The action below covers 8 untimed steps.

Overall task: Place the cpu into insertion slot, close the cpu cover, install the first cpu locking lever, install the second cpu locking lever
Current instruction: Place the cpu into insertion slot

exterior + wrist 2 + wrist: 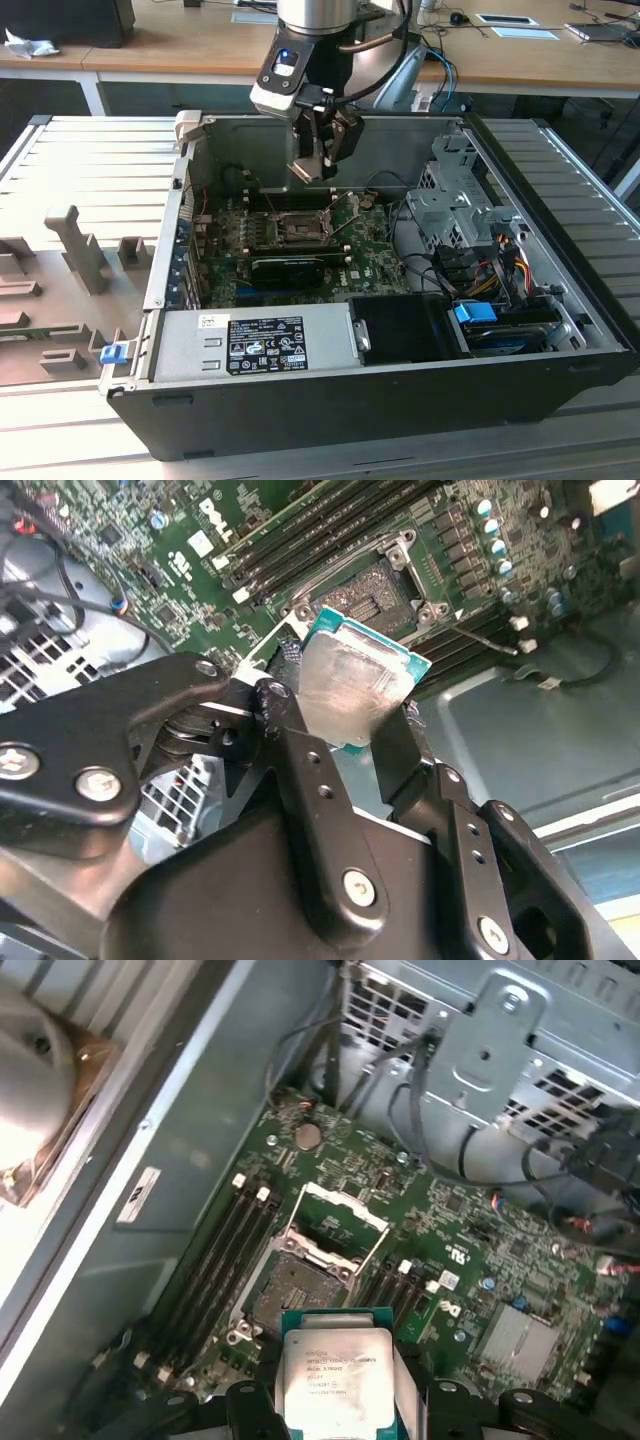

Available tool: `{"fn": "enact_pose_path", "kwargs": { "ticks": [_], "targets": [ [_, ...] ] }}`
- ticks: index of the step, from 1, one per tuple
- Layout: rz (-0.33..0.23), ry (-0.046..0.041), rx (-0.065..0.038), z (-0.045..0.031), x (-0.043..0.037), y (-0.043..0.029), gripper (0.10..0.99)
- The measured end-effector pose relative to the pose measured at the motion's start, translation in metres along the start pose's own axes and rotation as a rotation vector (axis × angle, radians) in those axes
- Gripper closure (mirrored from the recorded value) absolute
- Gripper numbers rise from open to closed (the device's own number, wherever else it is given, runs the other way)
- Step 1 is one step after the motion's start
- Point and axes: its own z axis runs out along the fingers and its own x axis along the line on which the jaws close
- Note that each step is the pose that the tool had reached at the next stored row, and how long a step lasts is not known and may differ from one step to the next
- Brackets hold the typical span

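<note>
My gripper [322,160] hangs above the motherboard inside the open computer case, shut on the cpu [335,1375], a square chip with a pale silver top and green edge. In both wrist views the black fingers [300,750] clamp the cpu [350,685] on two opposite sides. The insertion slot [295,1285] lies bare below the chip, a dark square socket with a metal rim; it also appears in the second wrist view [370,590] and the exterior view [290,228]. The cpu cover [335,1222] is swung open beside the socket.
Long memory slots [215,1260] run on both sides of the socket. A black card [285,265] lies across the board in front of it. A grey power supply [250,345] fills the case front, and a metal drive cage [460,200] with cables stands at the exterior view's right.
</note>
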Motion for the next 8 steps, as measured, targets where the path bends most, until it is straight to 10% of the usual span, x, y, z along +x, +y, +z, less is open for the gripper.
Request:
{"fn": "enact_pose_path", "kwargs": {
  "ticks": [8],
  "targets": [
    [0.172, -0.0150, -0.003, 0.0028, -0.0001, -0.0002, 0.557]
  ]
}}
